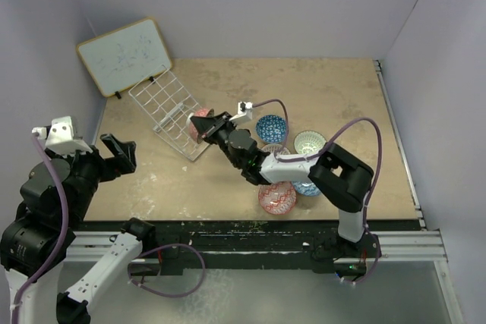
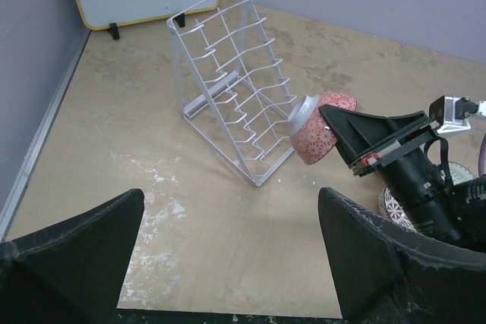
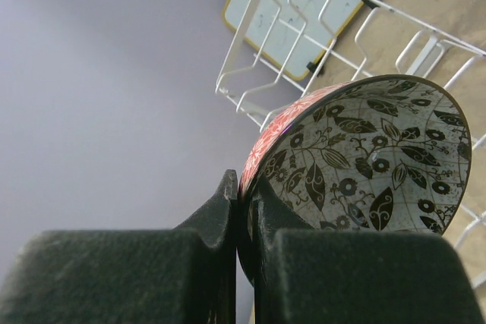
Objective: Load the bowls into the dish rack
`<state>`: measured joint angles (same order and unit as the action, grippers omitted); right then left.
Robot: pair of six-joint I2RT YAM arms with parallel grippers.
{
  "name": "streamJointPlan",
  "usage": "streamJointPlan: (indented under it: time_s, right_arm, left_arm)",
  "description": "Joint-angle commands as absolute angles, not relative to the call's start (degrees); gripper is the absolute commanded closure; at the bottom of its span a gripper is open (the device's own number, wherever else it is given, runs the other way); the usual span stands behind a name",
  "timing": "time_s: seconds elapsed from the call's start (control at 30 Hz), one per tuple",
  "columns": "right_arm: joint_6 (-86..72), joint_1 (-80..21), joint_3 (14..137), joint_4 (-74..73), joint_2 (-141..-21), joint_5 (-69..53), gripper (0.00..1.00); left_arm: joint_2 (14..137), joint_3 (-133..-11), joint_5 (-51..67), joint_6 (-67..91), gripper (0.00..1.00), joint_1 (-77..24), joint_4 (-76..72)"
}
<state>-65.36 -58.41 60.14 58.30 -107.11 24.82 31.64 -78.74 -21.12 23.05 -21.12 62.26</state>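
In the top view, the dish rack (image 1: 167,108) is seen at about 10 o'clock from the table's (image 1: 334,96) middle, tilted, with a whiteboard (image 1: 125,55) leaned against the wall just behind it at 11 o'clock. No bowl is seated in the rack.

The right gripper (image 1: 206,123) is clamped on the rim of the red bowl (image 1: 199,123). One finger is pressed on the red outside and the other on the leaf-patterned inside. The bowl is held on its side, off the table, at the rack's 4 o'clock corner, with its foot turned toward the wires. Whether it touches them cannot be told.

The left gripper (image 1: 121,153) is held at 9 o'clock, well apart from the rack, its fingers spread and nothing between them.

The other bowls are left on the table at 3 to 5 o'clock from the held one. These are a blue bowl (image 1: 271,128), a cream-white bowl (image 1: 309,142) beside it, and a bowl with a red-patterned inside (image 1: 277,197) nearer the bases. Others are partly hidden by the right arm.
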Motion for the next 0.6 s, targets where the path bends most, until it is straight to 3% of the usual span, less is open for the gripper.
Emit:
streamJointPlan:
  time_s: [0.0,0.57]
  right_arm:
    - [-68.65,-58.36,65.56,70.35,-107.53,30.5,1.0]
    - [-71.9,-59.06,70.46,79.69,-118.57,31.79,1.0]
  left_arm:
    - [31.98,-80.95,-19.9,21.88,0.01,-21.08,62.28]
    - [30.55,-81.47,-18.57,22.23,0.01,-21.01,65.06]
